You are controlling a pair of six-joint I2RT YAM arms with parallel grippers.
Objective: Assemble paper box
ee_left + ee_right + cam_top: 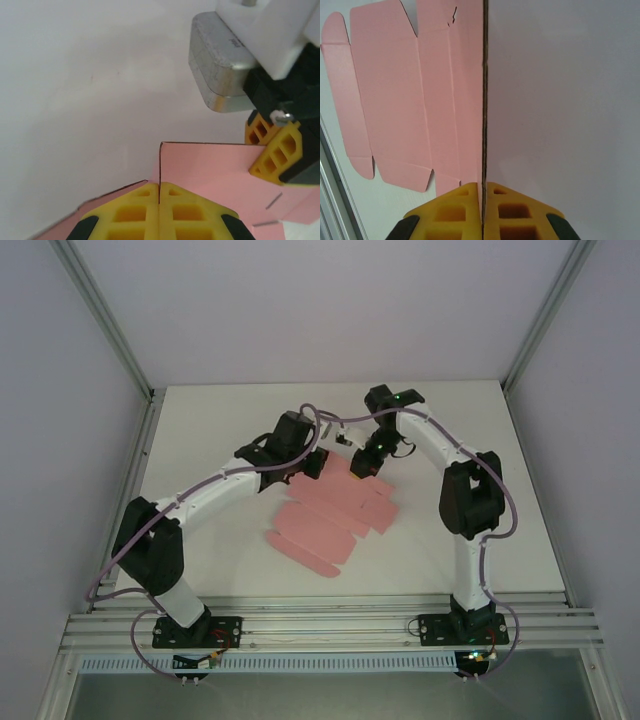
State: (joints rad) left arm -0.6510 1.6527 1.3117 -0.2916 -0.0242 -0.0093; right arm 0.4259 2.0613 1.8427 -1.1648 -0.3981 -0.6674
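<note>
Though clamped edge-on in left gripper point(159, 192) & right gripper point(483, 192), treat paper box point(335, 515) as light, floppy imo; grab near creases.

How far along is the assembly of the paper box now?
Done: nothing is folded yet; the pink paper box is a die-cut sheet, mostly flat on the table. In hand: the left gripper and the right gripper each pinch its far edge. Left: raising the walls and tucking the flaps.
</note>
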